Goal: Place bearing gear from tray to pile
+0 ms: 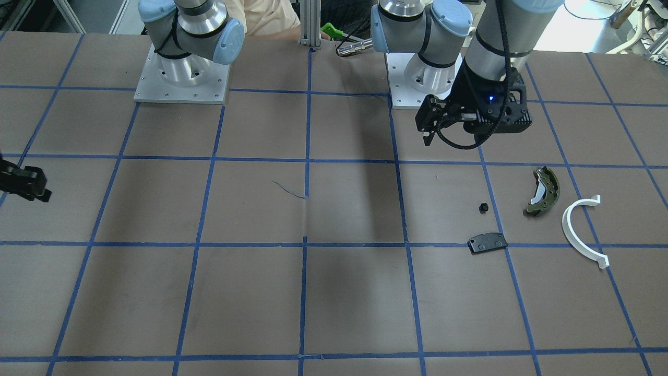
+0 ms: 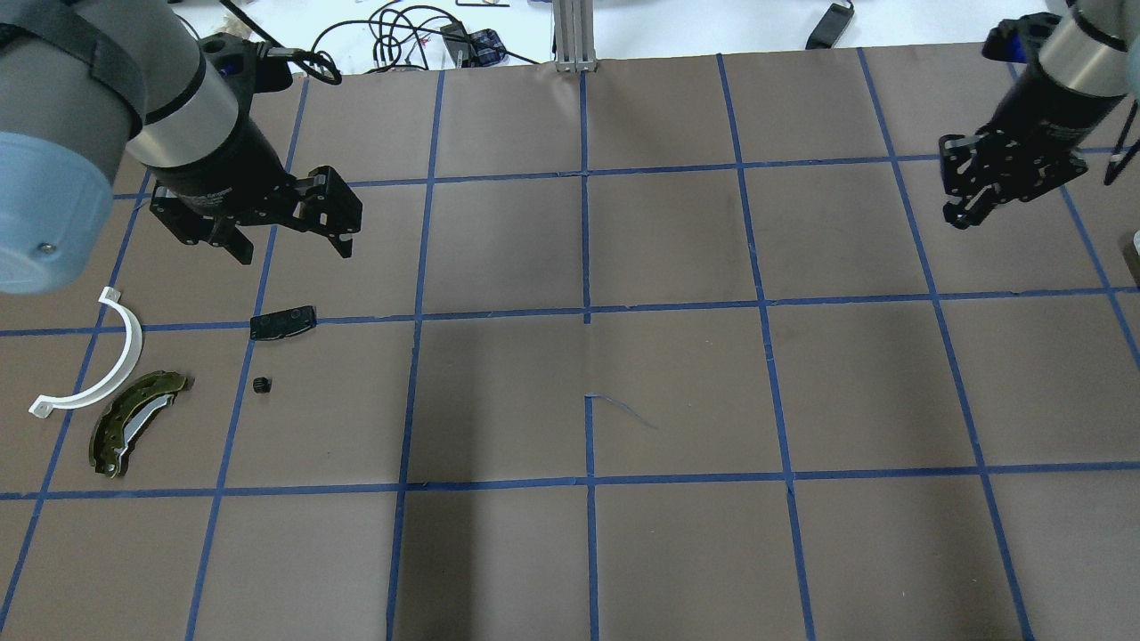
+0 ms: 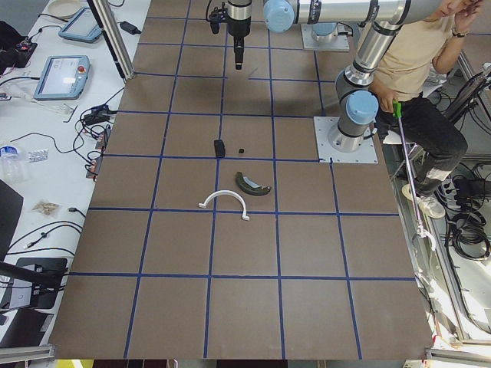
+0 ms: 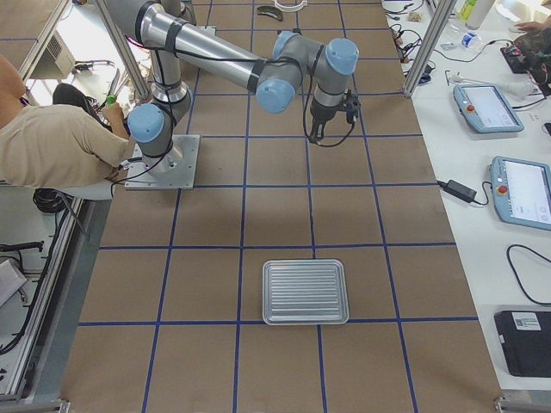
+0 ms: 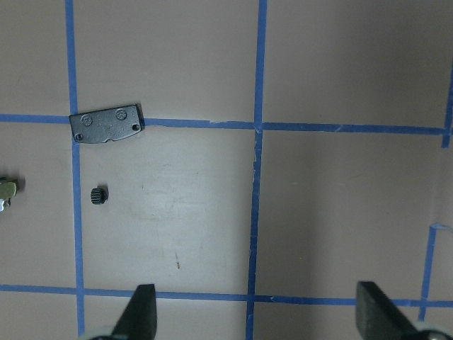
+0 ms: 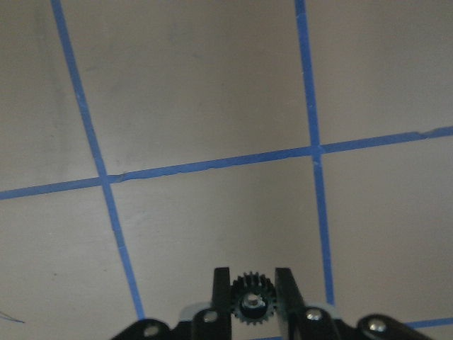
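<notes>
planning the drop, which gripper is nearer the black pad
Left. The left gripper hovers just beyond the black pad; the right gripper, holding the bearing gear, is far across the table.

Right arm [image 4: 215, 60] runs out from its base plate [image 4: 172, 163], elbow folded. Right gripper [image 4: 315, 136] points down over the table [image 4: 207, 284]; jaws too small to read. Ribbed metal tray [image 4: 305, 292] lies flat at the near end, over a blue tape crossing, well apart from the gripper. Person in a beige shirt [image 4: 52, 146] sits beside the base. Two tablets [image 4: 520, 191] lie on the white side bench [image 4: 456, 155].
</notes>
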`<action>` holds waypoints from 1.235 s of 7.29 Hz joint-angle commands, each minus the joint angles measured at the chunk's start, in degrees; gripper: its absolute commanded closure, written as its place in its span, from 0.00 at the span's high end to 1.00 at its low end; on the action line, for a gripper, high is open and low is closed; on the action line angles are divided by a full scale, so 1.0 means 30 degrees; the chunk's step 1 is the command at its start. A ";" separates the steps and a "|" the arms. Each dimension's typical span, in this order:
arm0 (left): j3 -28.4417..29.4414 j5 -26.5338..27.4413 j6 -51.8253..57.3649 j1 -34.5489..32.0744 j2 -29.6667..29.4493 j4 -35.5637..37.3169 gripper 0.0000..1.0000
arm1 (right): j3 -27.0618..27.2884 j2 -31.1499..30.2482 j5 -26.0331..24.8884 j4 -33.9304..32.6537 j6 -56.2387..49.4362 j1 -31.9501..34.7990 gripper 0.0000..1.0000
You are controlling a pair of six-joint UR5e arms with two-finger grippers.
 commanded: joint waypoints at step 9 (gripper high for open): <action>-0.0033 -0.0182 0.0056 -0.0015 0.0005 -0.0026 1.00 | 0.2567 0.4763 0.2293 -1.0447 1.5205 1.3061 0.00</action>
